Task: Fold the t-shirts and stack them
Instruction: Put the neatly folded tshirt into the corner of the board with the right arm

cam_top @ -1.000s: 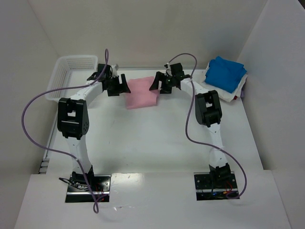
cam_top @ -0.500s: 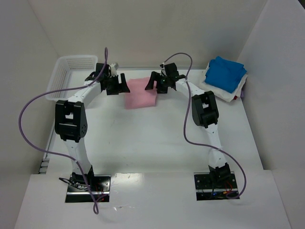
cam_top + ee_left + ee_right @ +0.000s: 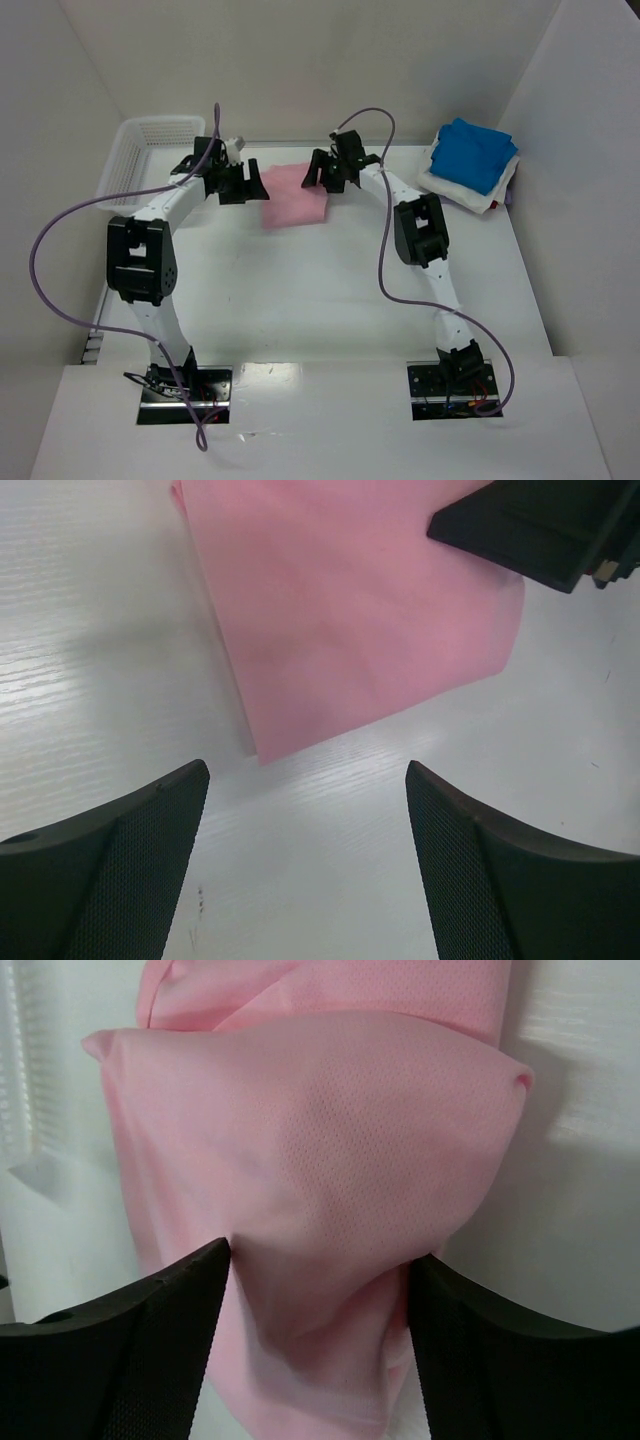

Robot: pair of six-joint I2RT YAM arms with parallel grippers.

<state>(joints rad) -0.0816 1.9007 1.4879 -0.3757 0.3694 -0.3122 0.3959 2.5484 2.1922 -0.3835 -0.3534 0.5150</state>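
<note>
The light pink t-shirt (image 3: pixel 295 198) lies folded at the back middle of the table. My left gripper (image 3: pixel 255 185) is open just off the shirt's left side; in the left wrist view a corner of the pink t-shirt (image 3: pixel 350 610) lies ahead of the left gripper (image 3: pixel 307 780), which holds only bare table. My right gripper (image 3: pixel 318 172) is at the shirt's far right part. In the right wrist view the right gripper (image 3: pixel 320 1260) stands wide, and a bunched fold of the pink t-shirt (image 3: pixel 310 1140) bulges between its fingers, touching both. The blue t-shirt (image 3: pixel 475 152) lies on the white t-shirt (image 3: pixel 470 197) at the back right.
A white mesh basket (image 3: pixel 150 150) stands at the back left beside the left arm. White walls close in the table at the back and both sides. Purple cables loop over both arms.
Both grippers are about as far back as before. The right gripper has moved left onto the pink shirt's far edge and its jaws still stand wide around the cloth. The left gripper stays open.
</note>
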